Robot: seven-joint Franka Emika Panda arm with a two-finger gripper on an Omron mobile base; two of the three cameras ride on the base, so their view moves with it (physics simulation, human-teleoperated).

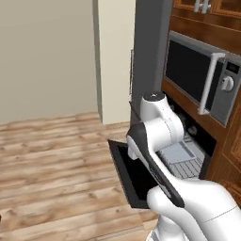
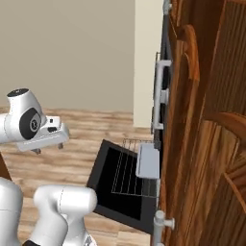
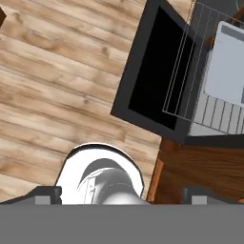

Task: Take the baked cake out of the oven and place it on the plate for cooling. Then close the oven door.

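- Oven: built into the wood cabinet wall, below the microwave; its cavity stands open.
- Oven door: folded fully down, lying flat and level over the wood floor, dark glass facing up.
- Wire rack: slid out part way over the lowered door.
- Tray: flat, pale grey, resting on the rack at the mouth of the oven.
- Cake: cannot be made out; possibly hidden behind the arm or deeper in the oven.
- Gripper: raised over the floor, well apart from the door and rack, pointing downward; jaws spread wide, pinching nothing.
- Fingertips: two dark tips at the bottom of the hand view, set far apart.
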